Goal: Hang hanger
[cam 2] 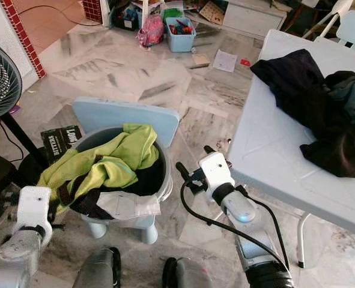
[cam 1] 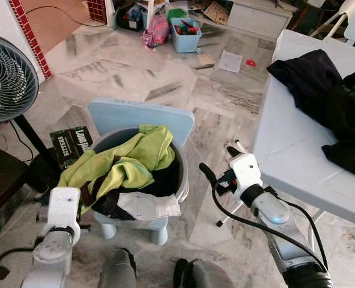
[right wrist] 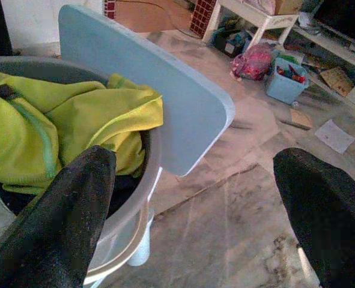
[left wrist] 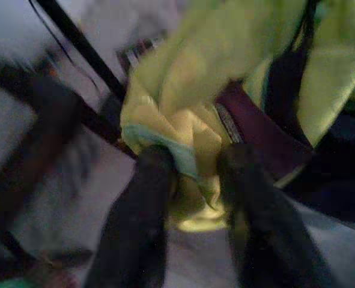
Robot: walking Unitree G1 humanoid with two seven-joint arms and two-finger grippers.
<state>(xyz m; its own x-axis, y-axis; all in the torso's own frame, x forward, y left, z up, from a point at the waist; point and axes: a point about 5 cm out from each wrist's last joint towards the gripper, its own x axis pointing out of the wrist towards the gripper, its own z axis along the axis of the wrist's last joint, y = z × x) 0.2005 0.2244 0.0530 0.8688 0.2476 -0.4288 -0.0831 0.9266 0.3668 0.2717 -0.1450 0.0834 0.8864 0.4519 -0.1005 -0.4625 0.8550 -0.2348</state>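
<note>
Left gripper [left wrist: 192, 180]: low at the near left rim of the basket, fingers [left wrist: 138, 222] pinching a fold of the lime-green garment [cam 1: 126, 161]; wrist view blurred.
Right gripper [cam 1: 220, 163]: raised between the basket and the white table [cam 1: 285, 150], fingers [right wrist: 69, 222] spread wide, nothing between them, pointing toward the chair back and the floor beyond.
Lime-green garment: heaped on top of the basket, spilling over the left rim; a dark maroon band [left wrist: 249, 132] showing in its folds.
Basket [cam 1: 180, 174]: grey, round, sitting on the seat of the small light-blue chair [cam 1: 142, 117], full of clothes; dark clothing [cam 1: 162, 180] and a white piece [cam 1: 147, 205] under the green one, the white piece hanging over the near rim.
Hanger: cannot tell where; not made out in any view.
White table: on the right, just beside the right arm; a pile of black clothes [cam 1: 327, 102] lying on its far part.
Fan [cam 1: 6, 78]: on the left, black grille, on a dark stand.
Floor [cam 1: 165, 78]: grey marbled tile; a dark printed packet [cam 1: 71, 146] lying left of the chair, a blue bin [cam 1: 185, 33] with coloured items and a pink bag [cam 1: 156, 30] far back, a sheet of paper [cam 1: 230, 61] nearby.
</note>
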